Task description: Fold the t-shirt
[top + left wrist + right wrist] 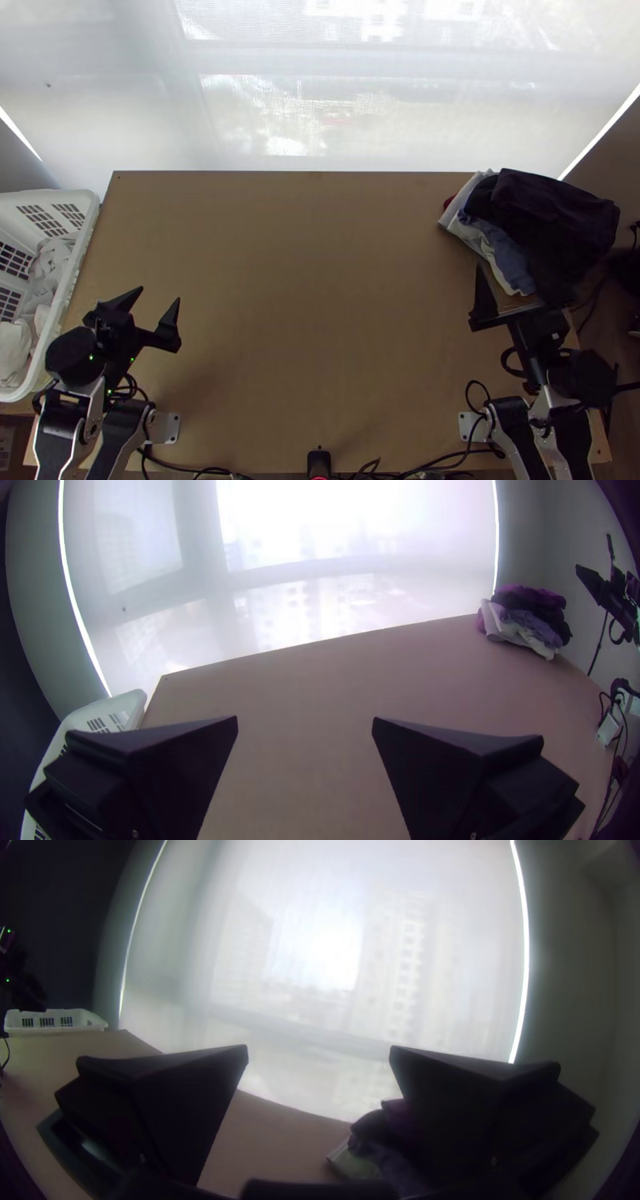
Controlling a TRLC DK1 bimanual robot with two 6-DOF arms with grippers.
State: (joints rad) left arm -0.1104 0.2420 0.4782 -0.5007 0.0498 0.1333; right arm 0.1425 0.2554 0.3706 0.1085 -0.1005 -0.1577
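Left gripper point(160, 294), lower left of the top view, and right gripper point(512, 260), right side, both have jaws apart. Desk point(320, 280) across the middle; basket point(72, 196) with pale cloth point(54, 260), far left; bunched clothes point(552, 216), upper right. Which piece is the t-shirt, I cannot tell.

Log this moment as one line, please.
left gripper: open, above table's left side; right gripper: open, near clothes pile; pile: far right; white basket: left, cloth inside
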